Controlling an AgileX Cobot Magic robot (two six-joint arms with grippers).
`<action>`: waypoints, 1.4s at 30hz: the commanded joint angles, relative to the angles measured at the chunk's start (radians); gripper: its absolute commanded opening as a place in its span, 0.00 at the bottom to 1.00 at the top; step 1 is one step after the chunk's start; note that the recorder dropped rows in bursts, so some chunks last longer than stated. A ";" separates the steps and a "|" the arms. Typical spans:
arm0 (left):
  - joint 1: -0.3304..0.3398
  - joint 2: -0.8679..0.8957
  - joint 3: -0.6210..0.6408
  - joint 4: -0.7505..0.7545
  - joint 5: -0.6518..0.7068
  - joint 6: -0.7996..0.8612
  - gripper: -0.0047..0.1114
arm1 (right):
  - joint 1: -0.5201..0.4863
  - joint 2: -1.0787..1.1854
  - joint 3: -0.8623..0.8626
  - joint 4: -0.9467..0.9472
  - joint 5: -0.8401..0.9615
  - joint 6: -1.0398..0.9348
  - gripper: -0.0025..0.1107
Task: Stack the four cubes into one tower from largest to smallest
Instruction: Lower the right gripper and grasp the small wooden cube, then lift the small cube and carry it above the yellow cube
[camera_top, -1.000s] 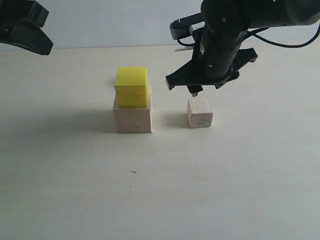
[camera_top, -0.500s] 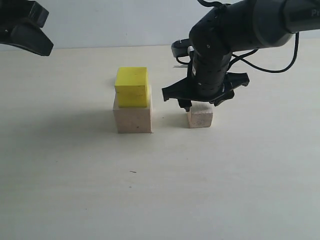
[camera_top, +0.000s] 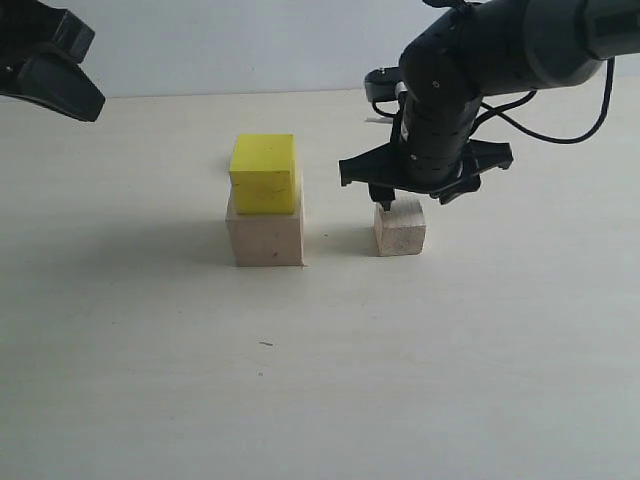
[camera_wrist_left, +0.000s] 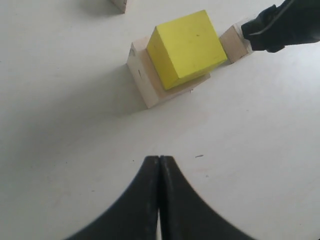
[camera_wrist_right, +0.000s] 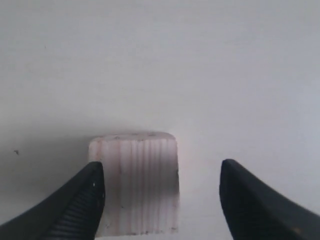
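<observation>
The yellow cube (camera_top: 263, 173) sits slightly askew on the largest pale wood cube (camera_top: 265, 238). To their right a small pale wood cube (camera_top: 400, 227) stands alone on the table. My right gripper (camera_top: 398, 201) hovers at its top, open. In the right wrist view the small cube (camera_wrist_right: 135, 185) lies between the fingers of the right gripper (camera_wrist_right: 162, 167): one finger is close against its side, the other stands well off. My left gripper (camera_wrist_left: 159, 159) is shut on nothing, high at the far left (camera_top: 50, 65). A pale wood corner (camera_wrist_left: 120, 4) shows beyond the stack; the exterior view hides it.
The left wrist view shows the yellow cube (camera_wrist_left: 187, 47), the large cube (camera_wrist_left: 142, 75) under it, and the small cube (camera_wrist_left: 234, 44) partly behind the right arm (camera_wrist_left: 285, 22). The tabletop (camera_top: 320, 380) is pale and bare toward the front.
My right gripper has come down onto the small cube. The cubes and the left arm have stayed put.
</observation>
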 joint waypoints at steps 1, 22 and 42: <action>0.001 0.002 0.003 -0.011 -0.006 0.009 0.04 | -0.008 -0.001 -0.007 0.028 -0.054 -0.002 0.58; 0.001 0.002 0.003 -0.011 -0.009 0.027 0.04 | -0.008 0.067 -0.007 0.062 -0.112 -0.044 0.58; 0.001 0.002 0.003 -0.011 -0.005 0.036 0.04 | -0.008 0.104 -0.077 0.025 -0.017 -0.060 0.14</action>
